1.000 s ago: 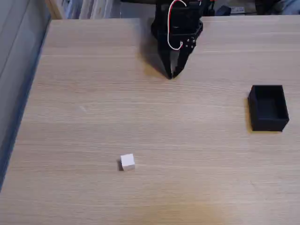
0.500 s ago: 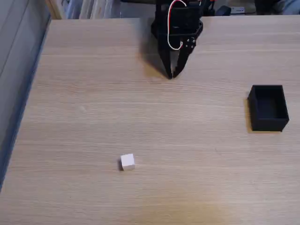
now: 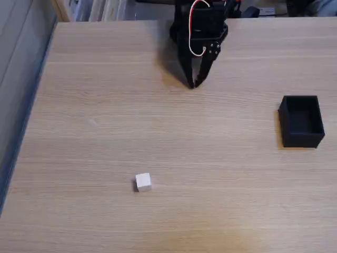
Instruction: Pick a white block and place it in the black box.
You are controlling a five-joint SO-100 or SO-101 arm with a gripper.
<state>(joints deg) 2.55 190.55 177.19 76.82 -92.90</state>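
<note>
Pale wood grain covers the table in the fixed view, and everything is placed off the white block, which sits alone on the near part. Far beyond it, at the back edge, the gripper points down with its fingertips pinched together, holding nothing, seemingly at rest since no reach has begun. Well to the block's right and somewhat farther back stands the black box, open-topped and empty, ready to receive it
</note>
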